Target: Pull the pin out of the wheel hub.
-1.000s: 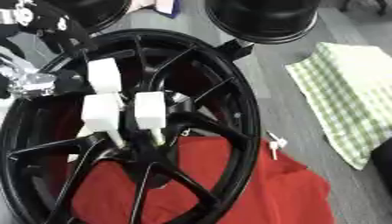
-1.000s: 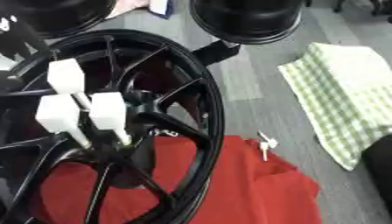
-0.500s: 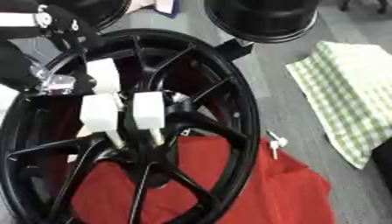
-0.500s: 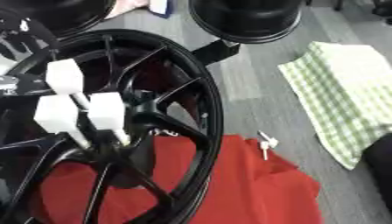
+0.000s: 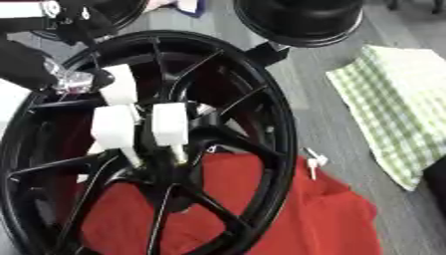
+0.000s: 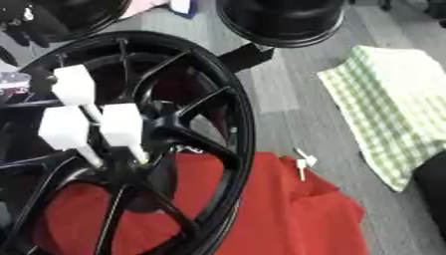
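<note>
The black wheel hub (image 5: 174,164) fills the view below and right of the left hand (image 5: 35,64). Three white pins (image 5: 170,124) stand in its centre, so pulling remains. The hand sits just beside the uppermost pin (image 5: 120,87); whether its fingers grip it, I cannot tell.

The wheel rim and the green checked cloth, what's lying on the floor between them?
Two small white pin-like pieces at the red cloth's edge, otherwise bare grey floor; the left eye view shows them.

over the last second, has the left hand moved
Yes. The left hand has come in along the wheel rim toward the top white pin; the pins and wheel have stayed put.
</note>
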Controlling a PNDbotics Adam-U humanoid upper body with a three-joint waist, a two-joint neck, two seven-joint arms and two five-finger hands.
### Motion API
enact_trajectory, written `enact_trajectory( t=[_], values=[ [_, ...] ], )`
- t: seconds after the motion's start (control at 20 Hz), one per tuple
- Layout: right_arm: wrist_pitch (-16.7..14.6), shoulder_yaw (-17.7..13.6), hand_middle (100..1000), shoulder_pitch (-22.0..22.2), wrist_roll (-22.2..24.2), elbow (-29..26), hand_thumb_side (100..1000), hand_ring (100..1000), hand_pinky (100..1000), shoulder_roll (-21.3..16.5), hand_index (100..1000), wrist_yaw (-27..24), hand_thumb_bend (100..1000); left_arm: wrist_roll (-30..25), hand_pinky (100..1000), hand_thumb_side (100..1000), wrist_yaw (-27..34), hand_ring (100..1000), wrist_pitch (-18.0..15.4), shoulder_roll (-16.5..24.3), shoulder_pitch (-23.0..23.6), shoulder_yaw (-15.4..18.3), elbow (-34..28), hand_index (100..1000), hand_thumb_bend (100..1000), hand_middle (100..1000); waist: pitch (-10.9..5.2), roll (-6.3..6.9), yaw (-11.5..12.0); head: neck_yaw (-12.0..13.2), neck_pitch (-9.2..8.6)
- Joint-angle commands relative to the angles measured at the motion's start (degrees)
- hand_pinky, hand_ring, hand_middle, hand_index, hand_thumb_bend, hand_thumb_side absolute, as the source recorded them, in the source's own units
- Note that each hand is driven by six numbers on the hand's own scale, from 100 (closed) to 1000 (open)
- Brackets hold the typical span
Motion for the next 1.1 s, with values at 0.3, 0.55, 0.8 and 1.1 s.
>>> enact_trajectory(
  t=[0.3,0.55,0.8,1.1],
  values=[
    [0.0,-0.6,612,-0.5,-0.2,-0.2,643,714,807,-1.7,680,0.0,100,-1.3,822,486,-0.7,823,0.5,-0.5,-1.8,-0.4,2.3,909,352,878,-0.68,-0.31,-0.3,0.4,-0.26],
    [0.0,-0.5,612,-0.5,-0.3,-0.1,645,713,808,-1.6,680,-0.1,100,-2.7,822,484,-0.9,823,0.3,-1.0,-2.0,-0.5,3.3,907,353,875,-0.53,-0.24,-0.4,0.5,-0.25],
    [0.0,-0.5,612,-0.5,-0.4,-0.1,646,713,808,-1.6,680,-0.2,100,-3.4,823,483,-1.1,823,0.0,-1.3,-2.1,-0.4,4.1,906,353,874,-0.43,-0.19,-0.6,0.5,-0.31],
    [0.0,-0.4,611,-0.7,-0.4,-0.2,649,712,808,-1.5,680,-0.3,100,-4.8,826,460,-2.4,829,-0.4,-2.1,-2.2,-0.8,6.3,904,350,880,-0.06,-0.03,-1.2,0.8,-0.58]
  ],
)
